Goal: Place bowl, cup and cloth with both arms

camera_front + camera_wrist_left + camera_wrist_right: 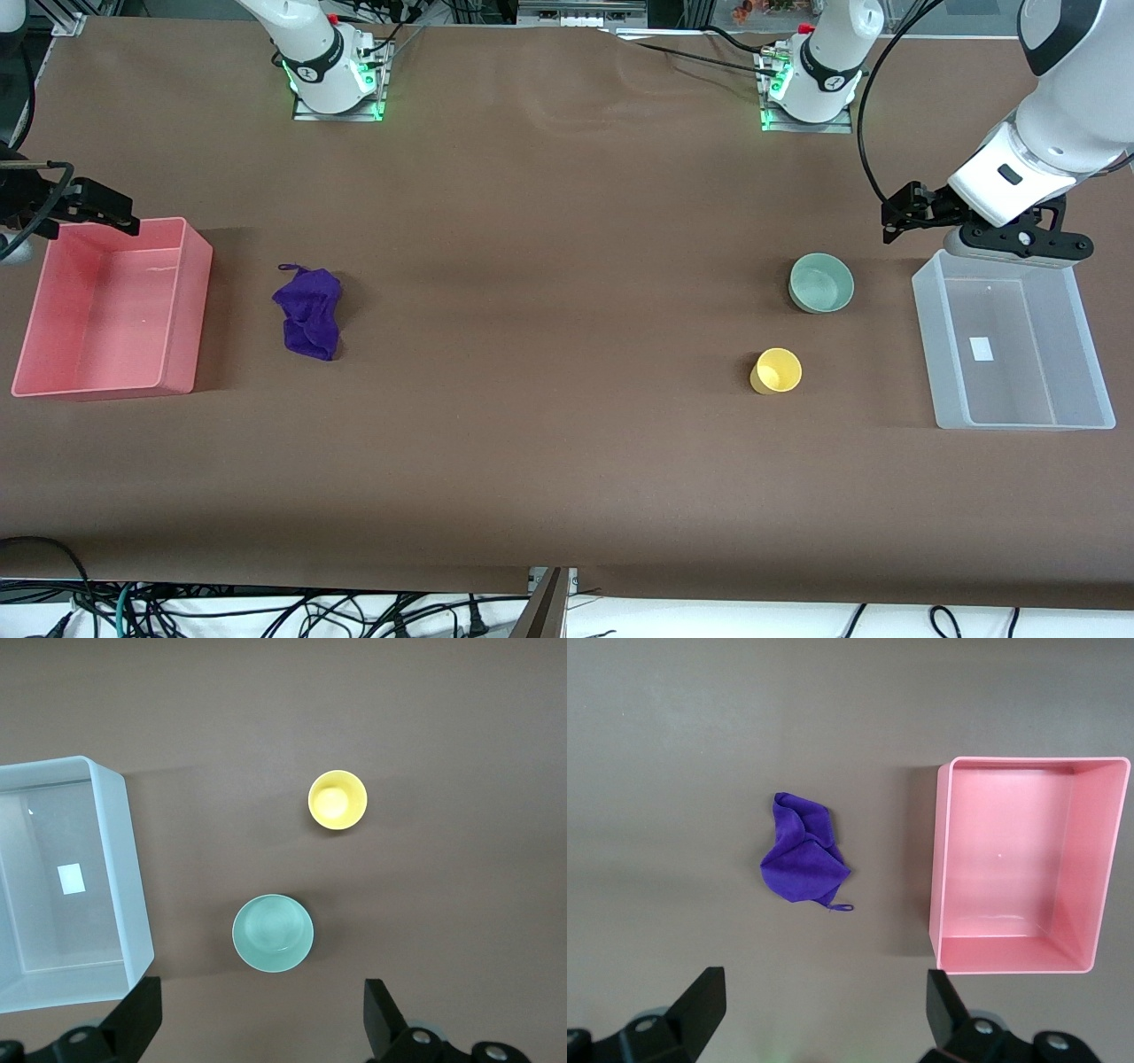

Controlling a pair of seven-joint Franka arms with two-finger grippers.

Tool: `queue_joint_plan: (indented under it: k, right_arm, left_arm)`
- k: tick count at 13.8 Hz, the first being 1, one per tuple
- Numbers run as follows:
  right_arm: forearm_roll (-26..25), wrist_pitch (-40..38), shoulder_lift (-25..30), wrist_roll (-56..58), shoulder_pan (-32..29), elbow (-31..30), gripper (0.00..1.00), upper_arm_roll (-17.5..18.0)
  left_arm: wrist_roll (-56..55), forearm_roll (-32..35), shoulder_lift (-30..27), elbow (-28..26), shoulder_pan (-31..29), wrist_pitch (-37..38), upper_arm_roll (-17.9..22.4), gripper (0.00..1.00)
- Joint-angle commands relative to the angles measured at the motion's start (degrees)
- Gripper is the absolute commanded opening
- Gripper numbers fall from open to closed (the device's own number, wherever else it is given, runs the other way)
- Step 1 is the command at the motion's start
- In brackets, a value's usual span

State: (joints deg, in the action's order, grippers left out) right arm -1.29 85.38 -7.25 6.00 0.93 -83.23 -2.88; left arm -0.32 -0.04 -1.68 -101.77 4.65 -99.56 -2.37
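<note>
- Small round pale mint-green bowl point(821, 283): you have it toward the left arm's end of the tabletop point(549, 443), just beside the clear plastic bin point(1099, 372).
- Small plain yellow cup point(777, 370): near the bowl, closer to the front edge.
- Deep purple soft fabric cloth point(309, 312): right arm's end, near the pink plastic bin point(190, 310).
- Left claw point(257, 1023): spread wide, empty, over the clear bin's edge.
- Right claw point(819, 1019): spread wide, empty, over the pink bin's edge.
- Step: nothing looks grasped yet; you likely descend next on the bowl and cloth.
- Room: broad open middle.
</note>
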Motion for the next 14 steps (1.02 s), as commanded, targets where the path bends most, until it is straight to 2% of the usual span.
queue_joint_plan:
  k: [1, 14]
  right_arm:
    - [0.77, -0.13, -0.66, -0.72, -0.14, 1.50, 1.00, -0.02]
    - [0.59, 0.05, -2.23, -0.37, -0.05, 1.50, 1.00, 0.07]
  left_arm:
    - [-0.38, 1.27, 0.10, 0.87, 0.09, 0.95, 0.00, 1.00]
    - [-0.29, 1.27, 0.10, 0.87, 0.09, 1.38, 0.00, 1.00]
